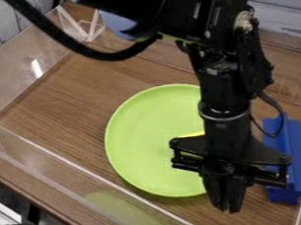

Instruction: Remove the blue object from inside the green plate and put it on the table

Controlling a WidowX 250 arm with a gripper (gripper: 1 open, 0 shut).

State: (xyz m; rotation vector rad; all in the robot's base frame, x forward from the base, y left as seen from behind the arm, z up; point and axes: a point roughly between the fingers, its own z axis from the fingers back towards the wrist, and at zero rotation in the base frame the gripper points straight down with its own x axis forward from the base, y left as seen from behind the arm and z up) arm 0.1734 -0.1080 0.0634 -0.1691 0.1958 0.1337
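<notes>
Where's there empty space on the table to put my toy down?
There's bare wood on the table, left of the green plate in the picture, up to the clear wall. Behind the plate looks bare too. It's crowded on the right: the black pincer and the blue thing are there.

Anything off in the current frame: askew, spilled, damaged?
Nothing spilled or visibly damaged. The dark blue plastic block stands off the lime-green round plate, on the right side of the view, partly behind the black gripper. A yellow thing on the plate is mostly hidden, so its condition can't be judged.
</notes>
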